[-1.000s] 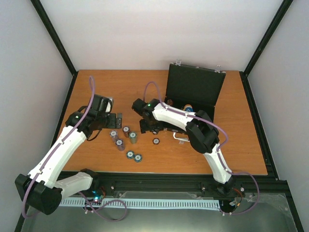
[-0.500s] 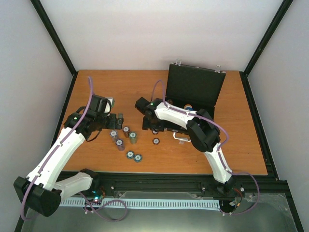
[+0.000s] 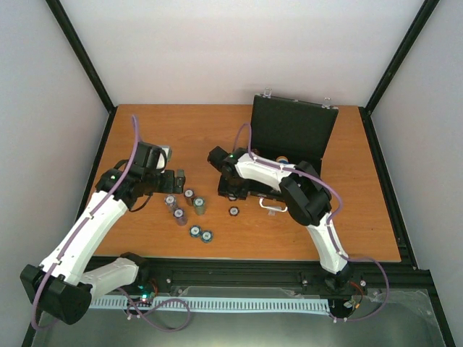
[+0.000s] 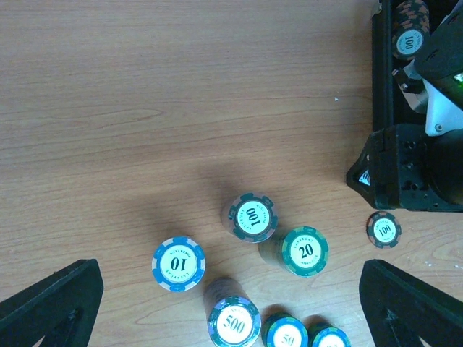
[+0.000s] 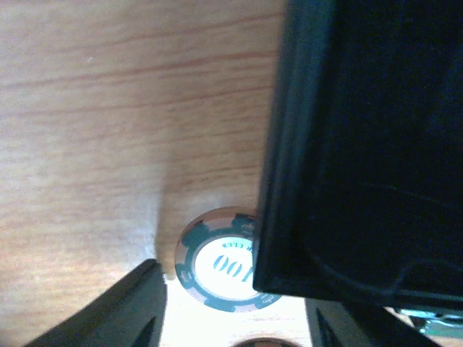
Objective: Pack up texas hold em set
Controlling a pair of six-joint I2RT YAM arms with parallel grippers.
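Observation:
The black case point(image 3: 291, 134) stands open at the back right, its silver handle point(image 3: 271, 207) facing front. A blue disc point(image 3: 283, 160) lies inside it. Several poker chip stacks point(image 3: 189, 206) stand on the wood in front of my left gripper point(image 3: 171, 179), which is open above them. The left wrist view shows the stacks marked 10 point(image 4: 178, 264), 100 point(image 4: 252, 217), 20 point(image 4: 304, 251) and 500 point(image 4: 234, 323) between the fingers of that gripper point(image 4: 228, 293). My right gripper point(image 3: 231, 189) hovers open at the case's left front corner. A 100 chip point(image 5: 215, 269) lies ahead of its jaws point(image 5: 231, 303), half hidden by the case corner point(image 5: 347, 144).
A lone 100 chip point(image 3: 234, 211) lies just in front of the right gripper, and two more low stacks point(image 3: 201, 233) sit nearer the table's front edge. A chip stack point(image 4: 411, 36) sits inside the case. Black frame posts border the table.
The right gripper has slid a little to the right, toward the case corner, and its jaws have narrowed. The left arm and the chips have stayed put.

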